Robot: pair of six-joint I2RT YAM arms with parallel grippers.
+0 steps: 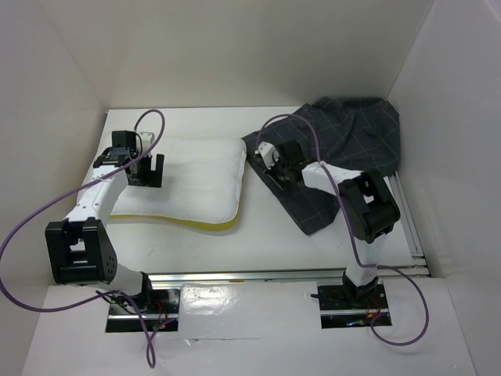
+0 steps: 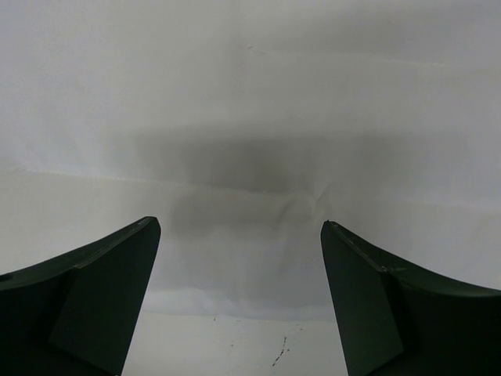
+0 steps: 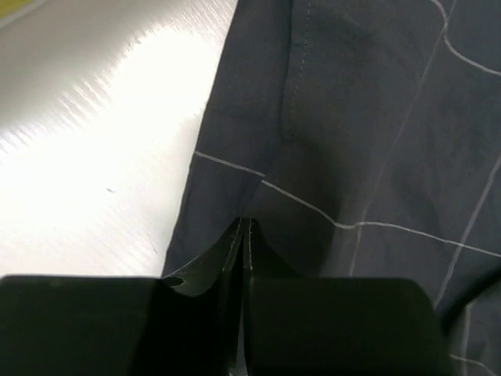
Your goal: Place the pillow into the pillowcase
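Charcoal cloth with a pale grid, the pillowcase lies crumpled at the upper right of the table. Your right gripper sits on its left hem with jaws pressed together; you cannot tell whether cloth is pinched between them. The pillow lies flat at centre left, yellow trim along its lower edge, bare table between it and the pillowcase. Your left gripper hovers over the pillow's left end, jaws spread wide, holding nothing. A purple cable arches over the pillowcase.
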